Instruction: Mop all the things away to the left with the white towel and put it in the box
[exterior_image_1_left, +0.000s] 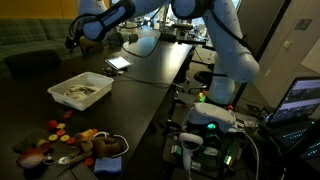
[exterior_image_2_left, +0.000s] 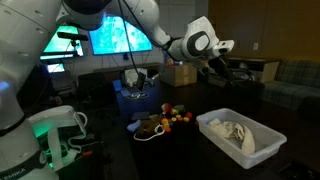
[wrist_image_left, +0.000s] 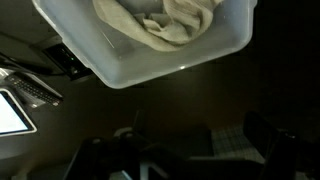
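Note:
The white towel (exterior_image_1_left: 78, 93) lies crumpled inside the white plastic box (exterior_image_1_left: 100, 80) on the dark table. It also shows in an exterior view (exterior_image_2_left: 232, 132) within the box (exterior_image_2_left: 262, 146), and in the wrist view (wrist_image_left: 170, 25) inside the box (wrist_image_left: 150, 70). My gripper (exterior_image_1_left: 75, 40) hangs high above and behind the box, apart from it, as the exterior view (exterior_image_2_left: 222, 68) also shows. In the wrist view its dark fingers (wrist_image_left: 198, 128) stand wide apart with nothing between them.
A pile of small colourful toys sits at one end of the table, also seen in an exterior view (exterior_image_2_left: 160, 122). A lit tablet (exterior_image_1_left: 118, 62) and cables lie further back. The robot base (exterior_image_1_left: 215, 115) stands beside the table.

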